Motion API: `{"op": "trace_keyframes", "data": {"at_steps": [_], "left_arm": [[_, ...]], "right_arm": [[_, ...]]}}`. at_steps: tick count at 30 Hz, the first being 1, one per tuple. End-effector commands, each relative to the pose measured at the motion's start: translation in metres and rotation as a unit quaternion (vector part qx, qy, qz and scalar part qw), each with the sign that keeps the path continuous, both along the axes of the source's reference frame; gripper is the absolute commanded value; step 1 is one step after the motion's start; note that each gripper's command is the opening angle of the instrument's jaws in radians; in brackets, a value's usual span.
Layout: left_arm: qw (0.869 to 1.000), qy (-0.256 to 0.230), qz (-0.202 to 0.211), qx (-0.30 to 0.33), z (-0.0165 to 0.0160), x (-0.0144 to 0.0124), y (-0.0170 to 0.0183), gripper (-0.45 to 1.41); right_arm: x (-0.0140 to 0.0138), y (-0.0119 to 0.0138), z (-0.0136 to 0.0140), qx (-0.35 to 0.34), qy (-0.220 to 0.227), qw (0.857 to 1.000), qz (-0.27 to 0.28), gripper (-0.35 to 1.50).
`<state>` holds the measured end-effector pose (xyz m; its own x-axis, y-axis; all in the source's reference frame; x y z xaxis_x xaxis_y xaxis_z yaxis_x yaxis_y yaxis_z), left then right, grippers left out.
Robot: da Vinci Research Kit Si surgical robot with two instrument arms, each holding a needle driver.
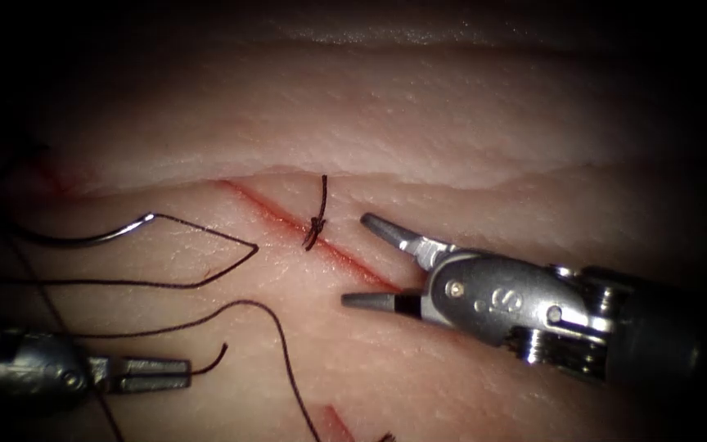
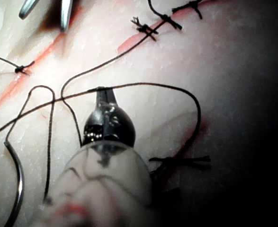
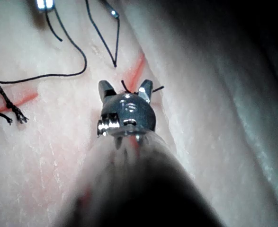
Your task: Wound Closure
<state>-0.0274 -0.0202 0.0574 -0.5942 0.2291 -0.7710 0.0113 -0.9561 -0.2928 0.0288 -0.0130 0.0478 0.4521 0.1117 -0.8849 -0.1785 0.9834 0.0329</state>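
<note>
The curved needle [image 1: 96, 238] [image 2: 18, 182] lies free on the tissue [image 1: 452, 131], left of the cut [image 1: 267, 211], with neither tool holding it. Dark thread [image 1: 206, 274] runs from its blunt end in loops across the tissue. My left tool [image 1: 183, 373] [image 2: 101, 91] is low on the left, shut on the thread near a short free end. My right tool [image 1: 358, 260] [image 3: 125, 89] stands open on the cut just right of a tied knot [image 1: 316, 223] [image 3: 125, 85], holding nothing.
Other tied stitches [image 2: 149, 27] [image 3: 6, 106] with short cut ends lie on other cuts. The end of another cut shows near the front edge. A ridge of tissue [image 1: 419, 176] rises behind the cut.
</note>
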Motion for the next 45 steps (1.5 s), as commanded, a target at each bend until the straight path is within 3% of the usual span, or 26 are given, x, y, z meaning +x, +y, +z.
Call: {"op": "trace_keyframes", "data": {"at_steps": [1,7,13,15,19,23,30,34,36,38,45], "left_arm": [[1.0,0.008,0.004,0.007,0.0008,0.0,-0.0005,-0.45],[0.999,0.035,0.024,0.028,0.0015,0.0036,-0.0021,-0.45],[0.99,0.099,0.067,0.068,0.0034,0.0066,-0.0049,-0.42],[0.987,0.118,0.069,0.083,0.004,0.0072,-0.0053,0.0],[0.985,0.128,0.063,0.098,0.0048,0.0083,-0.0057,0.61],[0.982,0.138,0.076,0.103,0.0029,0.011,-0.0059,0.78],[0.986,0.116,0.055,0.109,-0.0015,0.0125,-0.0039,0.83],[0.993,0.05,0.005,0.109,-0.0068,0.0119,-0.0003,0.81],[0.994,0.039,-0.005,0.104,-0.0077,0.0117,0.0005,0.79],[0.995,0.03,-0.043,0.079,-0.0093,0.0108,0.0034,0.64],[0.994,0.034,-0.078,0.062,-0.0062,0.0097,0.0078,0.41]], "right_arm": [[0.0004,0.0001,0.0004,-0.003,0.0,1.0,-0.001,1.45],[0.0,-0.0007,0.0007,-0.005,-0.002,1.0,0.0,1.45],[-0.0001,-0.0013,0.0005,-0.005,-0.002,1.0,0.002,1.43],[-0.0003,-0.0014,0.0004,-0.006,-0.005,1.0,0.003,1.43],[-0.0009,-0.0016,0.0003,-0.004,-0.009,1.0,0.006,1.43],[-0.0021,-0.0017,0.0002,-0.005,-0.016,1.0,0.007,1.43],[-0.0029,-0.0018,0.0002,-0.005,-0.026,1.0,0.013,1.43],[-0.0031,-0.0019,0.0001,-0.005,-0.026,1.0,0.012,1.43],[-0.0031,-0.0019,0.0002,-0.005,-0.026,1.0,0.012,1.43],[-0.003,-0.0018,0.0002,-0.005,-0.026,1.0,0.013,1.43],[-0.0029,-0.0019,0.0002,-0.005,-0.026,1.0,0.013,1.43]]}}
